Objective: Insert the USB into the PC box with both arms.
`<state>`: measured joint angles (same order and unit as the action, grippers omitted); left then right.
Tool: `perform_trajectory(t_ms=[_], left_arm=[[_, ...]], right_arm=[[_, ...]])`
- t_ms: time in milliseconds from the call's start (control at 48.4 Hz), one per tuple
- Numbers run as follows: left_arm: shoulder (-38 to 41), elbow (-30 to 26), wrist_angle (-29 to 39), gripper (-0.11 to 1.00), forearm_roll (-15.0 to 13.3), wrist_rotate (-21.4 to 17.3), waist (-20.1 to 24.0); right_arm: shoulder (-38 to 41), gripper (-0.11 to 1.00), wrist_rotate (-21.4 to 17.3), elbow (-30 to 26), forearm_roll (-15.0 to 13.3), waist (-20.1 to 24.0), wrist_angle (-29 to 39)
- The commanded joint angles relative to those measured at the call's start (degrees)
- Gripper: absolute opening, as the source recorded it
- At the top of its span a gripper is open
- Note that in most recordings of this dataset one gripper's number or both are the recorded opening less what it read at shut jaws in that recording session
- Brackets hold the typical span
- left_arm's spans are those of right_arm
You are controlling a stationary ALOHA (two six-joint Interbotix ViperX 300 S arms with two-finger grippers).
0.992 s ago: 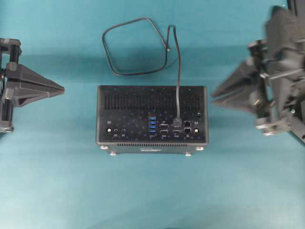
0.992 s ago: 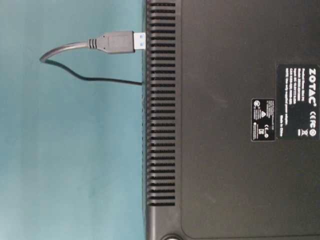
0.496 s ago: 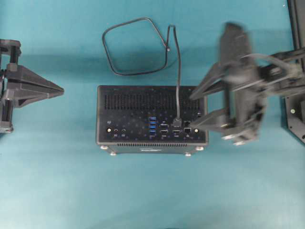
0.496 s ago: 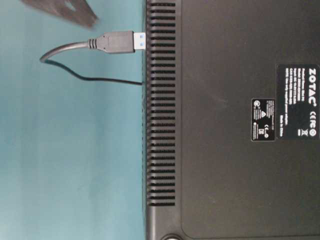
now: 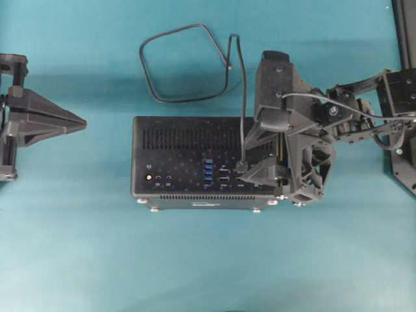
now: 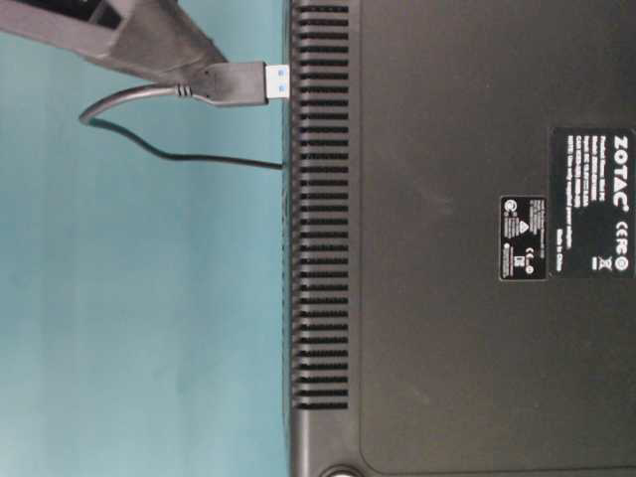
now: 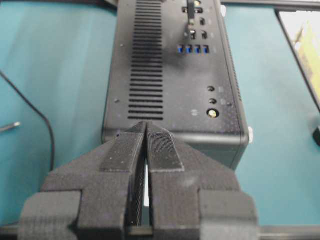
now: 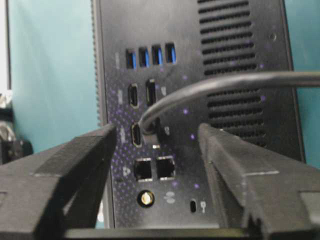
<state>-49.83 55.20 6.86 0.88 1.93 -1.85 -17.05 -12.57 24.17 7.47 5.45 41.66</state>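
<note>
The black PC box lies mid-table with its port face up. The USB cable loops behind it and runs down to the dark plug, which stands on the port face. From table level, the plug has its blue tip against the box. My right gripper hovers open over the box's right part. Its fingers flank the plug with gaps either side. My left gripper is shut and empty, left of the box.
The cable's loose end lies inside the loop behind the box. A black frame stands at the table's right edge. Blue USB sockets sit in a row beyond the plug.
My right gripper has swung in from the right edge to over the box, its fingers now either side of the plug. The left gripper, box and cable have not moved.
</note>
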Motion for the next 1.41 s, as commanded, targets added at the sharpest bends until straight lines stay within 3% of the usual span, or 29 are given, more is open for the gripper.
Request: perform_trajectory(t_ms=[0, 703, 1385], left_arm=[[0.09, -0.7, -0.26, 0.0, 0.18, 0.09, -0.09], [-1.49, -0.26, 0.26, 0.0, 0.09, 0.09, 0.0], [-1.49, 0.09, 0.26, 0.0, 0.09, 0.26, 0.0]], right_arm=[[-0.18, 0.69, -0.35, -1.58, 0.09, 0.26, 0.0], [3.96, 0.66, 0.09, -6.5, -0.26, 0.09, 6.86], [3.87, 0.22, 0.09, -6.94, -0.26, -0.26, 7.29]])
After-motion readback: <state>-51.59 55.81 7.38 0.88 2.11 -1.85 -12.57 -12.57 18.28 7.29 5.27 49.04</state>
